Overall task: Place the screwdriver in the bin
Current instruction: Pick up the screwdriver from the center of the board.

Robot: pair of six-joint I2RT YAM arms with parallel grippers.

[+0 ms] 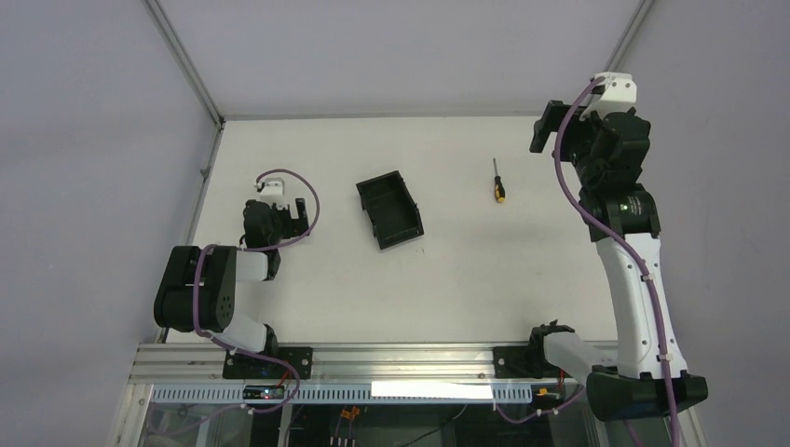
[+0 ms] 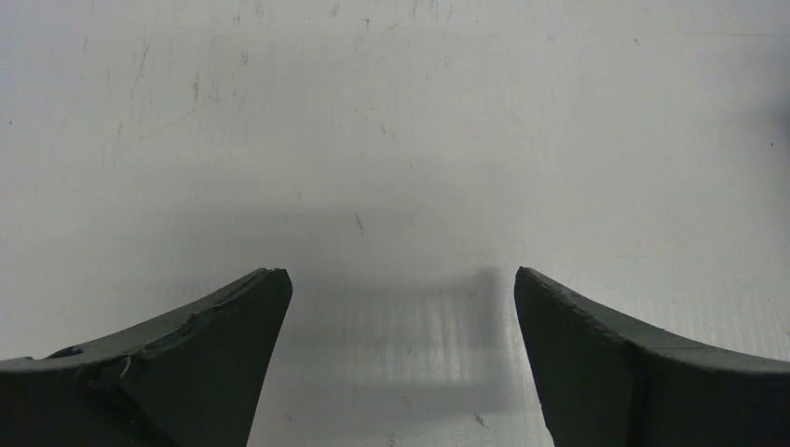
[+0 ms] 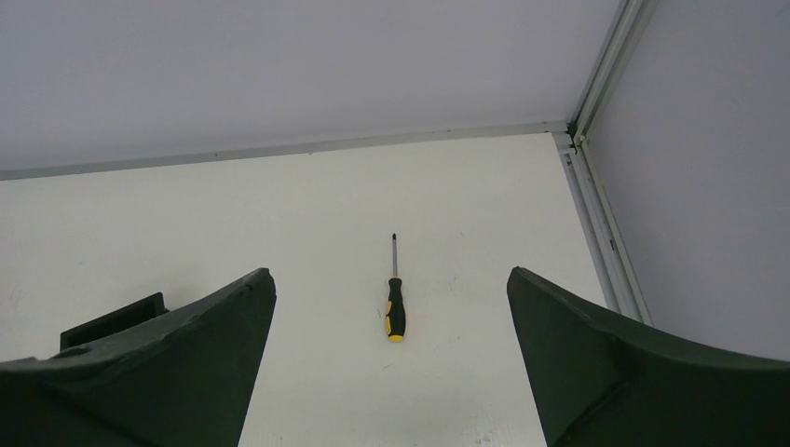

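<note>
White tabletop point(image 1: 484, 279) is bounded by pale walls. The left jaws are seen spread apart directly over bare, scuffed surface with nothing between them. The left arm point(image 1: 200, 289) is folded close to its base.

The right jaws are likewise found spread wide and empty, carried high on the right arm point(image 1: 629, 270). Ahead of and below these jaws, centred in the gap between them, the screwdriver point(image 3: 395, 296) is lying flat. Its black-and-yellow handle is toward the jaws and its thin shaft points away to the far wall. The bin point(image 1: 389, 209) stands well to the left of the right jaws, apart from the screwdriver. Only a corner of it is seen past one finger in the right wrist view.

The step in hand is judged to be the approach for pickup; nothing is gripped. It is recommended that the jaws be lowered onto the handle, not the shaft, which would be pinched poorly. The closing line appears set across the handle's axis, and that alignment should be held. The fingertips should be brought just to the surface before closing.
</note>
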